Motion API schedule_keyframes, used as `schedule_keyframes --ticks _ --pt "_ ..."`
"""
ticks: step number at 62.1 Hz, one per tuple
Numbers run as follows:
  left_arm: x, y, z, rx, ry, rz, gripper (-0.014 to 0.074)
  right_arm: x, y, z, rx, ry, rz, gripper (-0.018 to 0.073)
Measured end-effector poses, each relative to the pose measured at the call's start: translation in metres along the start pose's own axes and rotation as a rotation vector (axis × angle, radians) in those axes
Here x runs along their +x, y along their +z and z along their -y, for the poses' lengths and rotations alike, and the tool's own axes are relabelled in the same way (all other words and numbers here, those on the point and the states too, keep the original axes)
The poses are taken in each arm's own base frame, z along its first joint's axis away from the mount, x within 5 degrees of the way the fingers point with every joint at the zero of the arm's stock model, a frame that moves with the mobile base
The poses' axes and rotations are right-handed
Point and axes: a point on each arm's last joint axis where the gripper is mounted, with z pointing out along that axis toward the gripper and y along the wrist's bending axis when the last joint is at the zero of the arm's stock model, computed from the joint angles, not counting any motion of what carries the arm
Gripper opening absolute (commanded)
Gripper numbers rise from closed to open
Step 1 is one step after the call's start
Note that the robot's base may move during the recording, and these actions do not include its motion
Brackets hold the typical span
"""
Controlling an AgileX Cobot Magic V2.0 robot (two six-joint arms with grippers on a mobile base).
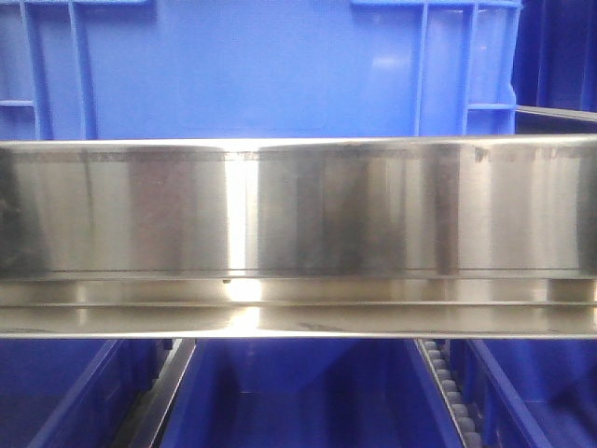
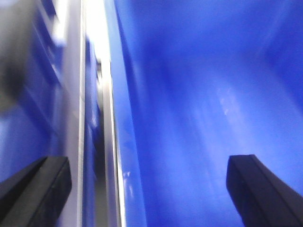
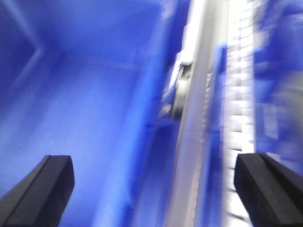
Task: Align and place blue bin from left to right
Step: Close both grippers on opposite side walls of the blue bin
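Note:
A blue bin [image 1: 298,392] sits on the lower shelf level, between a metal rail on its left and a roller track on its right. My left gripper [image 2: 149,189] is open, straddling the bin's left wall [image 2: 128,165], one finger outside by the rail and one inside the bin [image 2: 199,118]. My right gripper [image 3: 154,189] is open too, straddling the bin's right wall [image 3: 142,156], one finger inside the bin [image 3: 71,104] and the other over the rollers. Neither gripper shows in the front view. Both wrist views are blurred.
A wide steel shelf beam [image 1: 298,233] crosses the front view. Another blue bin [image 1: 252,65] stands above it, with more blue bins at lower left [image 1: 56,392] and lower right [image 1: 532,392]. A roller track [image 1: 448,392] [image 3: 241,94] runs right of the middle bin, a metal rail [image 2: 109,118] on its left.

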Motion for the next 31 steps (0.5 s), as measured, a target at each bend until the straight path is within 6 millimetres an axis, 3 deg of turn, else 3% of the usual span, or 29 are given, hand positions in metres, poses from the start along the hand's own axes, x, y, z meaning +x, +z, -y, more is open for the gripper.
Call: schedule_keyframes --ticks 16,31 --pt "0.002 0.033 0.003 -0.013 0.006 -0.064 0.0568 0.001 0.050 -0.001 0.001 0.028 -0.092 0.0570" --pt "0.002 0.055 -0.001 0.003 -0.027 -0.089 0.0568 0.004 0.082 0.001 0.003 0.034 -0.136 0.0570"
